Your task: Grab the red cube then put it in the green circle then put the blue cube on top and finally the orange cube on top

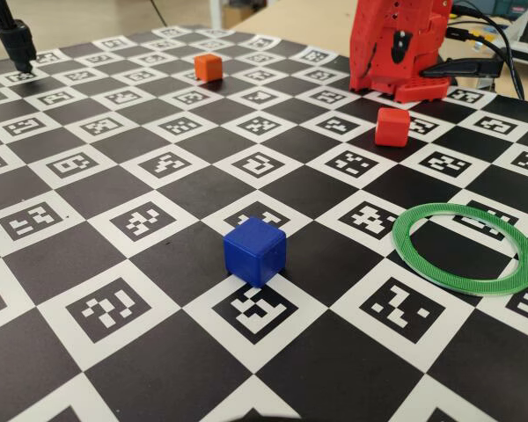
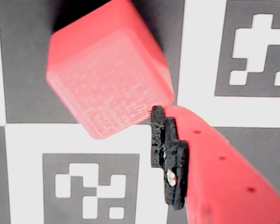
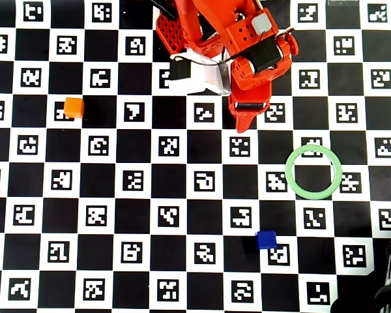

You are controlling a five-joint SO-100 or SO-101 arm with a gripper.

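1. The work surface is a black-and-white checkerboard board (image 1: 158, 264) printed with square fiducial markers, filling the fixed view; a pale tabletop and some cables show past its far edge.
2. Nearest the fixed camera, the blue cube (image 1: 255, 251) sits alone on the board, well apart from everything else.
3. To its right in that view lies the green circle (image 1: 465, 249), flat and empty, its centre showing the board.
4. Further back, the red cube (image 1: 392, 126) rests on the board just in front of the red arm (image 1: 392, 44). The overhead view hides this cube under the arm.
5. Farthest back, the orange cube (image 1: 209, 67) stands on its own at the left.
6. In the wrist view, one red finger with a black pad (image 2: 168, 156) sits just beside the red cube's (image 2: 107, 70) lower right corner, apparently touching it. The other finger is out of frame, so I cannot tell how wide the gripper (image 3: 247, 120) stands.
7. Risk: the cube looks turned relative to the pad, so closing may catch a corner, twist the cube or push it away, leaving a weak grip that drops before the ring.
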